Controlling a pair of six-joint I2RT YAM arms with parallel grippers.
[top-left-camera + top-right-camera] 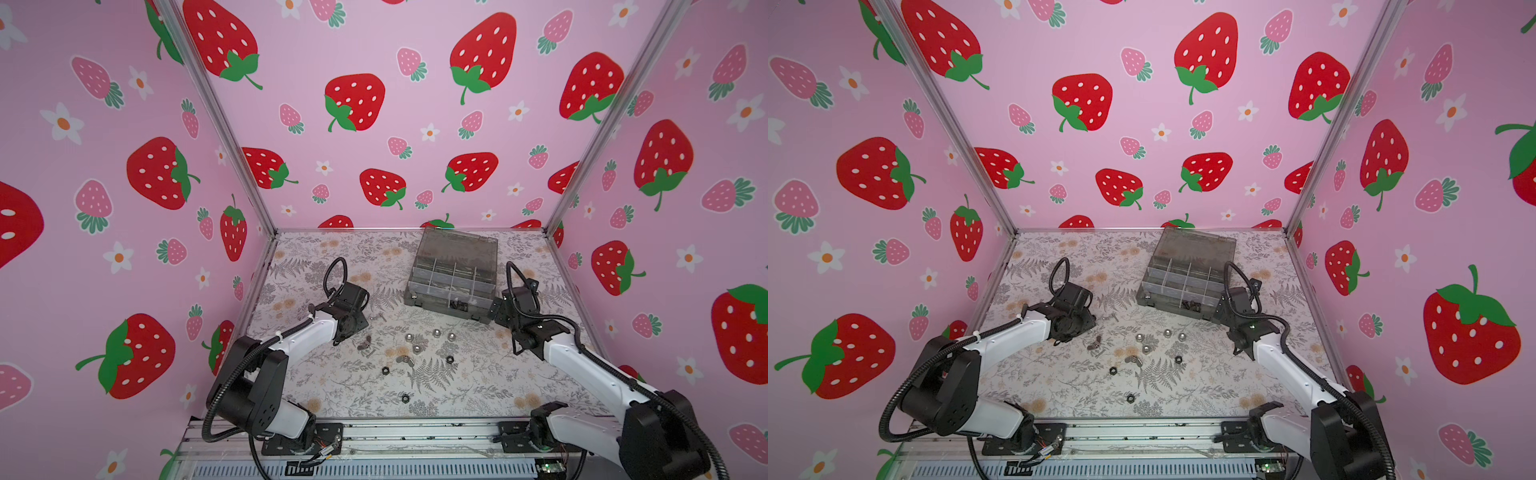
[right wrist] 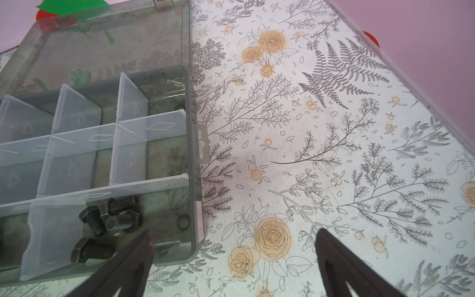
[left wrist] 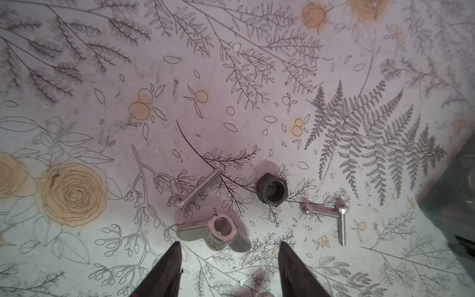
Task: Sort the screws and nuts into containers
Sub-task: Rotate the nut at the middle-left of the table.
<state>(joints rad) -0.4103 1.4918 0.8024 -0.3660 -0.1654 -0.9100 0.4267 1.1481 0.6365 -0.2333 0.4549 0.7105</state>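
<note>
As it sits open at the back, organiser box (image 1: 434,304): black bolts (image 2: 120,222) in a corner compartment (image 2: 164,205).
Left gripper (image 3: 229,250): spread, empty, wing nut (image 3: 216,231) just ahead of its tips.
Right gripper (image 2: 235,232): spread wide, empty, at that corner.

Walls (image 1: 374,50): pink, red strawberries, green leaves, white flowers. Tabletop (image 1: 340,386): pale, grey fern and twig drawings, tan roses. Box (image 2: 191,102): smoky grey, see-through; dividers (image 2: 77,113) milky. Bolts (image 2: 113,221) dull black. Wing nut (image 3: 216,232) silver, hex nut (image 3: 272,189) black. Arms (image 1: 307,332) white and black.
</note>
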